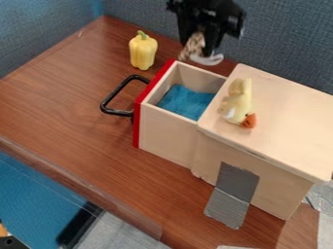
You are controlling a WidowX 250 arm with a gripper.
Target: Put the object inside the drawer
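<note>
At the top of the camera view, the black gripper [199, 43] hangs just behind the open drawer, shut on a small tan, spotted object [192, 45]. A whitish curved part [208, 60] shows below the fingers. The drawer [166, 127] of the light wooden box is pulled out to the left; it has a red front and a black handle [112, 100]. Blue cloth [185, 101] lies inside it. The gripper and its object are higher in the view than the drawer's rear edge.
A yellow pepper [142, 50] stands on the brown table [71, 92] left of the gripper. On top of the wooden box [292, 116] lies a pale yellow duck toy [238, 103]. Grey tape [232, 194] runs from the box front to the table.
</note>
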